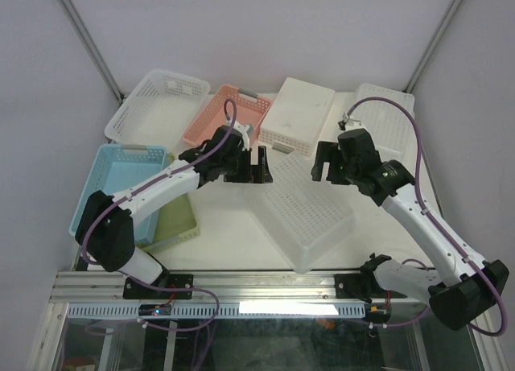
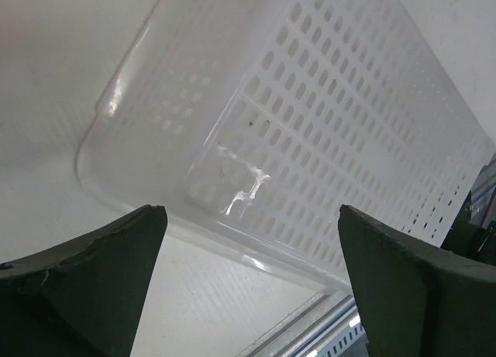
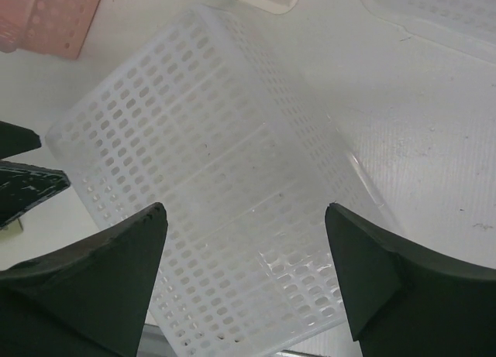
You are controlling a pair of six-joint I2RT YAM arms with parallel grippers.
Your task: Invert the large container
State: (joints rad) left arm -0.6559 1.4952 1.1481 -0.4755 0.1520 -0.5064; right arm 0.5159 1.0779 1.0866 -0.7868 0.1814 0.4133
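Note:
The large white perforated container (image 1: 302, 210) lies upside down on the table, its slotted bottom facing up. It also shows in the left wrist view (image 2: 310, 125) and the right wrist view (image 3: 209, 187). My left gripper (image 1: 259, 166) is open and empty, just above the container's far left corner. My right gripper (image 1: 327, 163) is open and empty, above the container's far right end. In each wrist view the jaws stand wide apart with nothing between them.
At the back stand a white basket (image 1: 157, 105), a pink basket (image 1: 225, 117), an upturned white container (image 1: 296, 115) and another white perforated one (image 1: 385, 117). A blue basket (image 1: 113, 186) and a green container (image 1: 179, 218) sit at the left.

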